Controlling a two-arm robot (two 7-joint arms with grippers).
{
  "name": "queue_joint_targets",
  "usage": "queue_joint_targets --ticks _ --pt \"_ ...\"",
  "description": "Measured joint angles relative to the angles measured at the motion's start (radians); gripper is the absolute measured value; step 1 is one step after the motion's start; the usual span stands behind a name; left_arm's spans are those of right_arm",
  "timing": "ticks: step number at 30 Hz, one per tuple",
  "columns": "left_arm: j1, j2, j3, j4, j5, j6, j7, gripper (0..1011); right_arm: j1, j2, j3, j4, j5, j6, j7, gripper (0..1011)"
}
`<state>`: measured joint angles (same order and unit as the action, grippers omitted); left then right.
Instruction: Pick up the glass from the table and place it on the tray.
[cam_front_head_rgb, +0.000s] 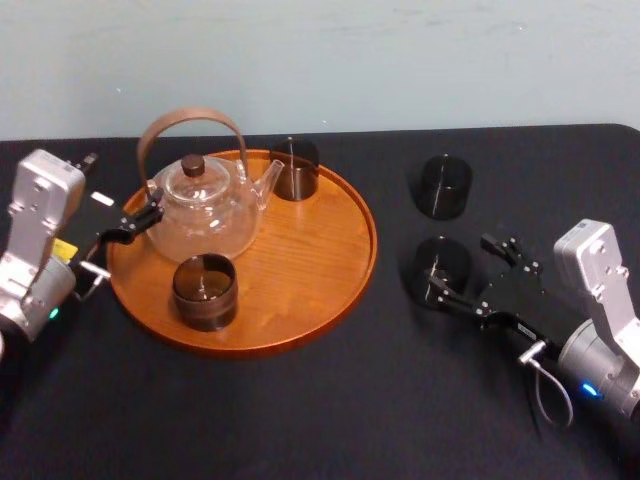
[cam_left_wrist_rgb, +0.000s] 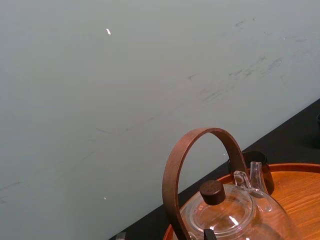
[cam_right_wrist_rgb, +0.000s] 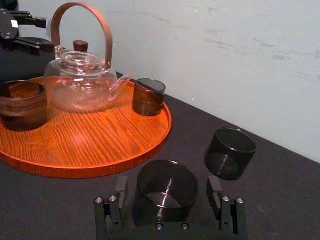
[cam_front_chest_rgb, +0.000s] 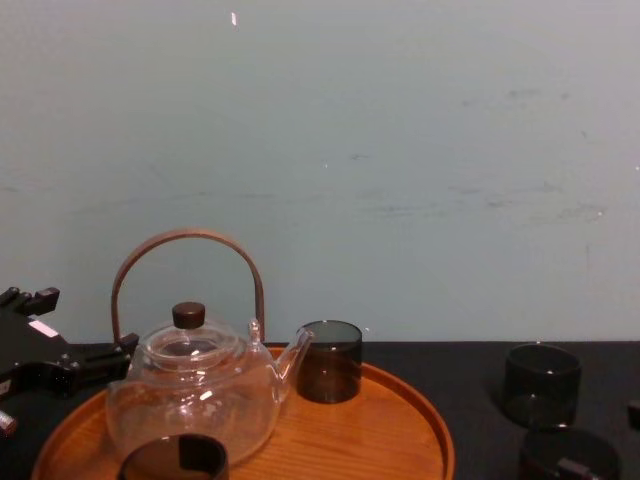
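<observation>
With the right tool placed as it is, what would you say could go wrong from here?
1. The right tool stands open around the near glass. An off-centre closure could tip it or let it slip.
2. The far glass sits just beyond, so pushing forward might knock it.
3. The tray has a raised rim and already holds a teapot. A low carry could clip the rim.
</observation>
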<state>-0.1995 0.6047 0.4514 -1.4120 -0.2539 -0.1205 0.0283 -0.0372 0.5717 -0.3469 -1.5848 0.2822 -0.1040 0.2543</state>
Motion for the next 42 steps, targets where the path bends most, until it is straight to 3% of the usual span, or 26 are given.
queue_joint_targets --ticks 24,42 --pt "0.0 0.0 0.0 0.0 0.0 0.0 0.0 1009 0.047 -0.08 0.004 0.119 -0.04 0.016 0.065 1002" --pt "0.0 0.0 0.0 0.0 0.0 0.0 0.0 1010 0.126 -0.139 0.01 0.201 -0.082 0.027 0.118 1002"
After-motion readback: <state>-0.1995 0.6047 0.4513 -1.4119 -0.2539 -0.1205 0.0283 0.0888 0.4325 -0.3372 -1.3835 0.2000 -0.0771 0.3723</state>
